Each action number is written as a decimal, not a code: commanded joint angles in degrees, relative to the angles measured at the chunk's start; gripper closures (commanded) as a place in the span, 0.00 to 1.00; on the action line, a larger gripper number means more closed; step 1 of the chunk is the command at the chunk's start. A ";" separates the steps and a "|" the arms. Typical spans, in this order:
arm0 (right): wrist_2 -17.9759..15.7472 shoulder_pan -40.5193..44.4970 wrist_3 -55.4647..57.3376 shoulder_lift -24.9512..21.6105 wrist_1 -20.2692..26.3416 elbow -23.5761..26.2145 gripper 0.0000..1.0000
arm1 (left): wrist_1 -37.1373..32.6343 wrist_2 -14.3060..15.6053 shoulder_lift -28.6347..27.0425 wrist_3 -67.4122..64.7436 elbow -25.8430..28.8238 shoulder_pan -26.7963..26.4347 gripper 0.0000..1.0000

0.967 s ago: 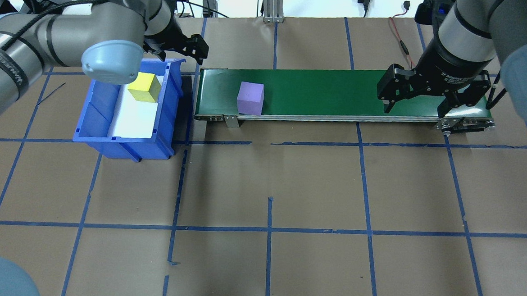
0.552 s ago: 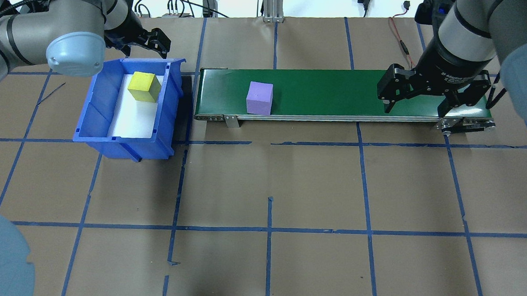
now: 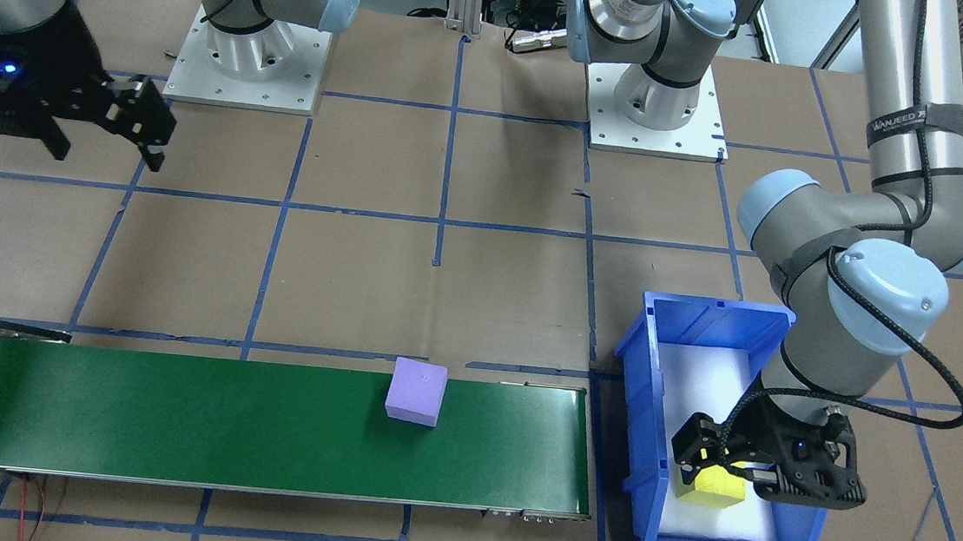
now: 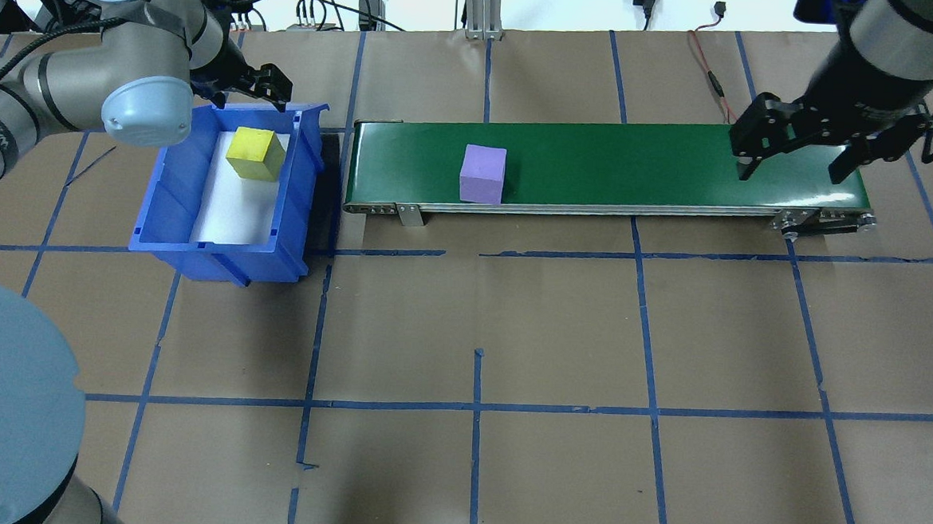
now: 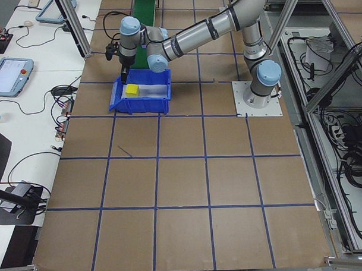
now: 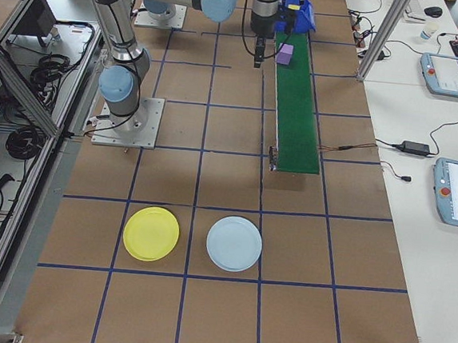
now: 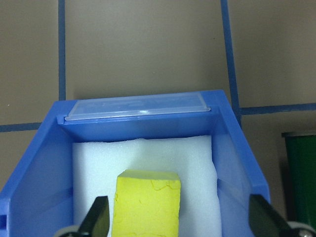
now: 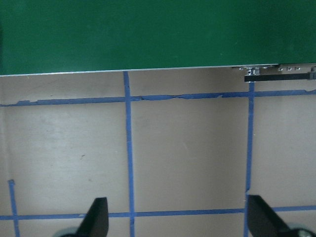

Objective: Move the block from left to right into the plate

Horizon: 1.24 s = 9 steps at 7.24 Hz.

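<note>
A purple block (image 4: 482,173) rides on the green conveyor belt (image 4: 639,159), left of its middle; it also shows in the front-facing view (image 3: 416,391). A yellow block (image 4: 255,153) lies on white foam in the blue bin (image 4: 168,198). My left gripper (image 3: 764,477) hangs open over the bin's far end. The yellow block (image 7: 147,203) sits just inside its left finger. My right gripper (image 4: 795,158) is open and holds nothing, over the table in front of the belt, toward its right end. The yellow plate (image 6: 151,233) lies on the table well beyond that end.
A light-blue plate (image 6: 234,243) lies beside the yellow one. The bin stands close to the belt's left end. Brown paper with blue tape lines covers the table (image 4: 479,334). Cables and tablets lie on the side benches.
The purple block has travelled right along the belt. My left gripper pulled back from the belt's left end to the bin. My right gripper shifted right and toward the belt.
</note>
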 commanded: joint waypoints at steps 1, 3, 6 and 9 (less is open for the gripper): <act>0.16 -12.86 -18.57 5.39 -0.99 -0.89 0.00 | 1.02 0.07 -1.05 0.11 -0.81 0.73 0.01; 2.86 -18.61 -26.65 9.98 -5.04 -1.60 0.00 | 0.76 -0.37 -1.05 0.99 -1.43 2.84 0.01; 12.25 -18.89 -26.30 19.08 -7.06 -6.94 0.00 | 0.58 -0.55 -1.32 0.99 -4.23 2.84 0.02; 21.32 -18.63 -25.51 27.82 -11.02 -6.97 0.00 | 0.76 -0.72 -1.93 1.08 -4.95 2.84 0.09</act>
